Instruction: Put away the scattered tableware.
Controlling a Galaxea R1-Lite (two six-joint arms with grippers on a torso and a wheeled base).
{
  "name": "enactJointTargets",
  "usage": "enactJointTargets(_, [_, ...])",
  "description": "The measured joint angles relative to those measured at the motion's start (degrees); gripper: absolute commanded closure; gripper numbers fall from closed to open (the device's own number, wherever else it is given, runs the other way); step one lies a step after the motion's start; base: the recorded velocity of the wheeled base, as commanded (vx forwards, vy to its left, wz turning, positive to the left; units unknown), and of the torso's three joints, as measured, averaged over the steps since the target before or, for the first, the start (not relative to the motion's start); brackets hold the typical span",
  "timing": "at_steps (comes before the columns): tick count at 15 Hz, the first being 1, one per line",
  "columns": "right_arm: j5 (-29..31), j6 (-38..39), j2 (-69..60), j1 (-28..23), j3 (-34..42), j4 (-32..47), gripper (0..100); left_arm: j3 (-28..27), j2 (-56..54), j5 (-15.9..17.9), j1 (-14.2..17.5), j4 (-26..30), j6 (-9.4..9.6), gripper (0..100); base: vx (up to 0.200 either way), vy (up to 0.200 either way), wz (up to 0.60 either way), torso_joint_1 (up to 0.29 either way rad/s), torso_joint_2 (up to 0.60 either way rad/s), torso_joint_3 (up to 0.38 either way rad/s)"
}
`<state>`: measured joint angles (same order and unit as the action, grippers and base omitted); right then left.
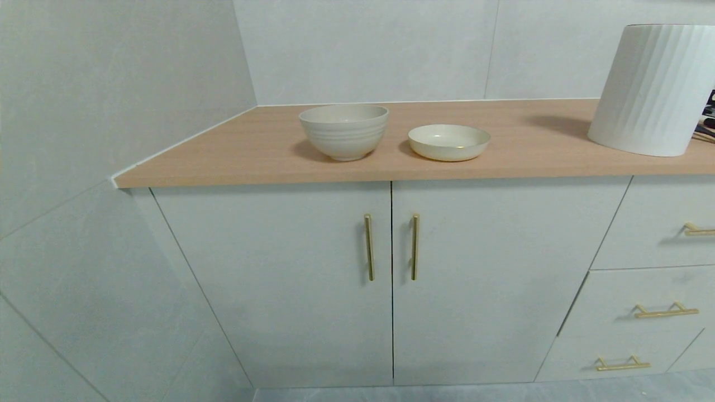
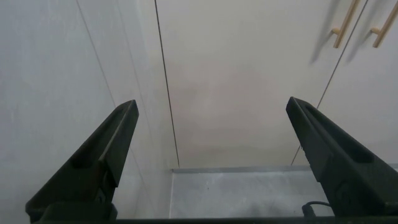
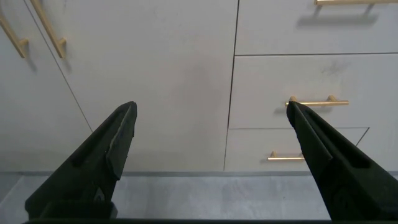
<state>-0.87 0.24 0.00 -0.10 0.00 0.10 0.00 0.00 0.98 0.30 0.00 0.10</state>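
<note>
Nearest: left gripper (image 2: 211, 104), fingers spread wide with nothing between, low by the floor (image 2: 249, 193), facing the left cabinet door (image 2: 249, 93). The right gripper (image 3: 210, 106) is also wide apart and empty, facing the seam between right door (image 3: 149, 81) and drawers (image 3: 311, 81). The bowl (image 1: 344, 131) and shallow dish (image 1: 448, 142) sit well above both grippers on the countertop (image 1: 234, 151), side by side, not touching, with the bowl toward the left gripper's side.

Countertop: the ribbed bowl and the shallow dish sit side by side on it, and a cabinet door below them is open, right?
No door is open: the head view shows both cabinet doors shut. The ribbed bowl and the shallow dish do sit side by side on the countertop.
</note>
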Motion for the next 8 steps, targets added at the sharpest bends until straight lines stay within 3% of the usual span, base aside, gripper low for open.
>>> enactJointTargets(1, [0.0, 0.0, 0.0, 0.0, 0.0, 0.0, 0, 0.0, 0.0, 0.0, 0.0, 0.0, 0.0, 0, 0.0, 0.0, 0.0, 0.0, 0.0, 0.0])
enactJointTargets(4, [0.0, -0.1, 0.0, 0.0, 0.0, 0.0, 0, 0.0, 0.0, 0.0, 0.0, 0.0, 0.0, 0, 0.0, 0.0, 0.6, -0.001, 0.0, 0.004])
enactJointTargets(8, [0.0, 0.0, 0.0, 0.0, 0.0, 0.0, 0, 0.0, 0.0, 0.0, 0.0, 0.0, 0.0, 0, 0.0, 0.0, 0.0, 0.0, 0.0, 0.0])
